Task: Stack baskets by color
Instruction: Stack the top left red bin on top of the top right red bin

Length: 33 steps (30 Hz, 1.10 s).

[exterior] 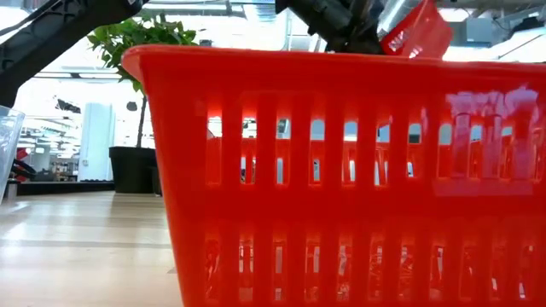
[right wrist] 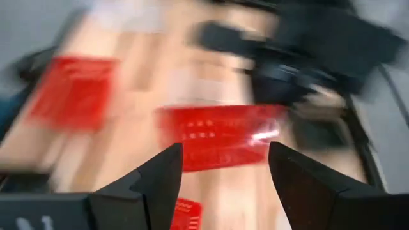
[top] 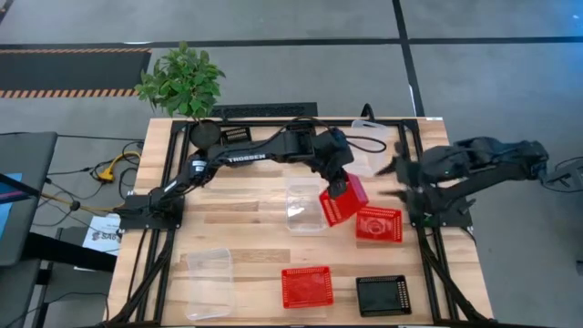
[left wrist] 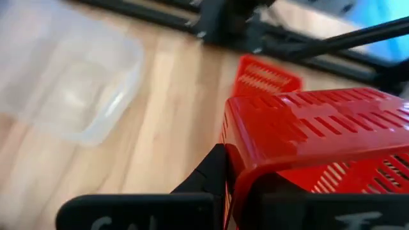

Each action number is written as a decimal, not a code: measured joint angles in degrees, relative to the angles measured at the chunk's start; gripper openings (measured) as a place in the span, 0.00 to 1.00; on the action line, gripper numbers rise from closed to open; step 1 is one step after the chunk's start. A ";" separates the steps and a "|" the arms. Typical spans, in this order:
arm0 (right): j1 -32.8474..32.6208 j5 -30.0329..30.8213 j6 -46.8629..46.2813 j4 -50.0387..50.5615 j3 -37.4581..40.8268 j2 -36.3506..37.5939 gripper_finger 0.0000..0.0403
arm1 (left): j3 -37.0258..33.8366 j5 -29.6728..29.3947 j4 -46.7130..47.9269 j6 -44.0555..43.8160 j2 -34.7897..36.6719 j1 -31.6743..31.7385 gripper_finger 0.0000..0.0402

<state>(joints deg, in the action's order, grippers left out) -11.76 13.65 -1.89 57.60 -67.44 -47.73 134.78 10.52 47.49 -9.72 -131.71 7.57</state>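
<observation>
My left gripper [top: 339,187] is shut on a red perforated basket [top: 343,204] and holds it tilted above the table's middle right. A second red basket [top: 378,224] stands on the table just to its right. A third red basket [top: 307,286] stands near the front edge and fills the low view [exterior: 341,179]. A black basket [top: 383,294] sits to the right of that third one. Clear baskets rest at the centre [top: 305,208], the near left [top: 209,282] and the far right [top: 369,157]. My right gripper [top: 396,176] hangs open at the right edge, holding nothing. My left gripper holds the red basket by one wall at its rim [left wrist: 238,167]. One finger [left wrist: 208,176] lies on the outside of that wall; the other is hidden behind the basket. The fingers slant down from the far left. The basket hangs tilted, clear of the table.
A potted plant [top: 185,82] stands at the table's far left corner. Black frame rails [top: 412,155] run along the table's sides. Bare wood lies between the near-left clear basket and the centre one.
</observation>
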 joint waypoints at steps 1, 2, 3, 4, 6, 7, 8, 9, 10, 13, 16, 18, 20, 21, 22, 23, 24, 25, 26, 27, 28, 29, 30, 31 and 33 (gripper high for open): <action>0.08 2.21 -3.77 0.54 -0.87 -1.13 0.63 | -0.01 -0.90 1.52 0.01 0.16 0.00 0.00; 0.08 3.29 -7.61 0.79 -1.67 -2.32 0.63 | -0.02 -1.64 2.98 0.13 0.26 0.00 0.00; 0.29 3.49 -11.28 1.01 -2.32 -3.14 0.63 | -0.02 -2.60 3.47 0.46 0.34 0.00 0.00; 0.47 3.55 -14.27 1.08 -2.86 -3.94 0.63 | 0.16 -3.54 3.95 0.88 0.41 0.00 0.00; 0.90 3.44 -18.80 0.89 -3.64 -5.73 0.63 | 0.18 -5.17 5.50 1.80 0.78 0.00 0.00; 0.93 3.52 -20.45 0.50 -3.91 -6.66 0.63 | 0.17 -5.95 6.29 2.47 0.92 0.01 0.00; 0.91 3.56 -21.73 0.49 -3.97 -7.30 0.63 | 0.17 -6.66 6.95 3.15 1.03 0.00 0.00; 0.93 3.96 -23.09 0.92 -3.94 -8.19 0.63 | 0.17 -7.01 7.25 3.75 1.07 -0.03 0.00; 0.93 4.68 -24.51 0.95 -3.86 -9.30 0.63 | 0.17 -7.35 7.50 4.19 1.09 -0.09 0.00; 0.92 7.33 -28.03 0.12 -3.86 -12.39 0.63 | 0.17 -7.35 8.18 4.49 1.09 -0.27 0.00; 0.91 9.25 -30.99 -0.11 -3.86 -15.68 0.63 | 0.20 -7.35 10.13 5.37 1.09 -0.33 0.00; 0.91 9.94 -32.82 -0.86 -3.86 -17.64 0.63 | 0.20 -7.47 11.49 5.64 1.09 -0.33 0.00; 0.67 10.38 -34.54 -2.03 -3.86 -19.37 0.63 | 0.20 -8.02 12.10 5.85 1.09 -0.33 0.00; 0.36 10.53 -35.30 -2.65 -3.86 -20.15 0.63 | 0.20 -8.04 12.31 6.29 1.09 -0.33 0.00; 0.13 10.62 -35.65 -3.21 -3.86 -20.85 0.63 | 0.20 -8.04 12.51 6.83 1.09 -0.33 0.00; -0.01 10.74 -35.98 -4.06 -3.86 -21.55 0.63 | 0.20 -8.08 12.66 7.13 1.09 -0.31 0.00; -0.25 11.00 -36.37 -5.08 -3.86 -22.31 0.63 | 0.20 -8.17 12.73 7.38 1.09 -0.28 0.00; -0.38 11.54 -36.88 -5.99 -3.86 -23.03 0.63 | 0.20 -8.19 12.80 7.65 1.09 -0.28 0.00; -0.61 12.02 -37.19 -6.58 -3.86 -23.77 0.63 | 0.20 -8.19 13.03 7.97 1.09 -0.29 0.00; -0.73 12.38 -37.33 -7.09 -3.86 -24.58 0.63 | 0.20 -8.19 13.46 8.47 1.09 -0.31 0.00; -0.73 12.71 -37.48 -7.61 -3.86 -25.29 0.63 | 0.20 -8.17 13.85 9.00 1.09 -0.31 0.00; -0.70 13.38 -38.31 -7.56 -3.86 -26.08 0.63 | 0.20 -8.19 13.99 9.51 1.09 -0.31 0.00; -0.66 13.90 -39.29 -7.03 -3.86 -27.05 0.63 | 0.20 -8.17 13.96 9.99 1.09 -0.31 0.00; -0.54 14.12 -39.97 -6.73 -3.86 -28.11 0.63 | 0.20 -8.17 13.96 10.32 1.09 -0.31 0.00; -0.60 14.63 -40.89 -6.57 -3.84 -30.21 0.63 | 0.20 -8.18 14.14 10.60 1.09 -0.31 0.00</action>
<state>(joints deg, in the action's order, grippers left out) -12.37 28.28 -42.78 51.03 -71.29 -77.94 134.98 2.34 61.63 0.89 -130.63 7.27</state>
